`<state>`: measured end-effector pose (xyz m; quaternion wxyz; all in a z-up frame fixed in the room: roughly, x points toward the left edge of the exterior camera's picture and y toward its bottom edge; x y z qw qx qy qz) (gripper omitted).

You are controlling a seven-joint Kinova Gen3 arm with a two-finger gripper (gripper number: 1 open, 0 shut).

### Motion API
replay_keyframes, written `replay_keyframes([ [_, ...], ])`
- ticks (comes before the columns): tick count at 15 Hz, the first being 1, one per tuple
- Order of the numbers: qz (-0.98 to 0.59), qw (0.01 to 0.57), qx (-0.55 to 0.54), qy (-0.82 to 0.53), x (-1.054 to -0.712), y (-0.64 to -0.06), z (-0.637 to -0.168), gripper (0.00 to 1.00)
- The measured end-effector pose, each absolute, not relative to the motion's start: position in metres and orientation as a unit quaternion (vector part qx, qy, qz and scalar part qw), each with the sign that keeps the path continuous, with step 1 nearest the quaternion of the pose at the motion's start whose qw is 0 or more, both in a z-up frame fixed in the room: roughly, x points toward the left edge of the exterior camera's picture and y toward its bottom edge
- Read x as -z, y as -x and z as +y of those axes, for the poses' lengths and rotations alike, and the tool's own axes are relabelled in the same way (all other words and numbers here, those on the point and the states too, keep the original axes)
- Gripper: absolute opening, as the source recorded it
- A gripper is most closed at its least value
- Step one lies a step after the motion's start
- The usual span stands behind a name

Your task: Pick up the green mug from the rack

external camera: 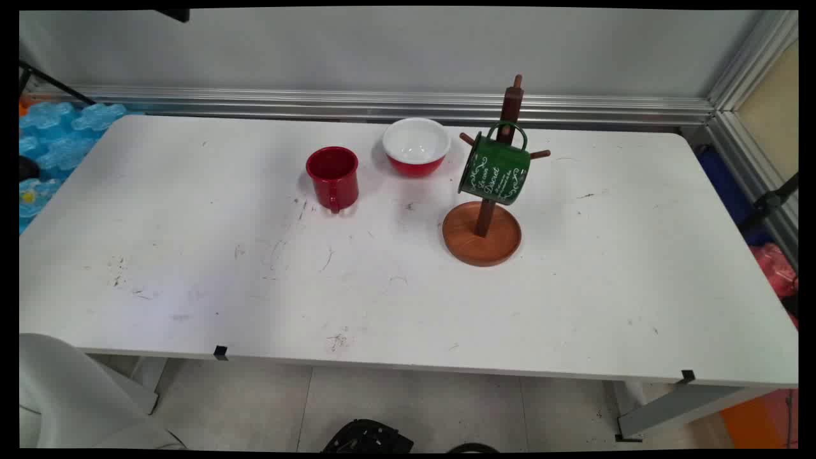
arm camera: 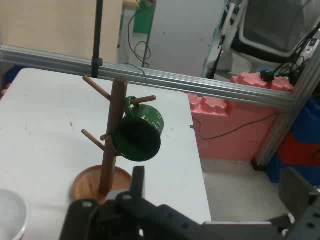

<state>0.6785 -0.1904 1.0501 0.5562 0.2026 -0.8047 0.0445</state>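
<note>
mug (external camera: 333, 177) left of bowl (external camera: 416, 146), cup (external camera: 495, 171) hanging on rack (external camera: 482, 234) right

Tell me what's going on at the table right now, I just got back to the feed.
Nothing is held. The end effector is open, off to the side of the wooden mug tree and looking at it. A green mug hangs by its handle on one of the tree's pegs. To the tree's left on the white table stand a red mug, upright, and a red bowl with a white inside, apart from each other.
</note>
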Motion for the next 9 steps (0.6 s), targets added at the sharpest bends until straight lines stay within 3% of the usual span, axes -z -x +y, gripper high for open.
replay_keyframes([
  [9,-0.806,0.559,-0.051,-0.188,-1.022,-0.662,-0.204,1.0],
])
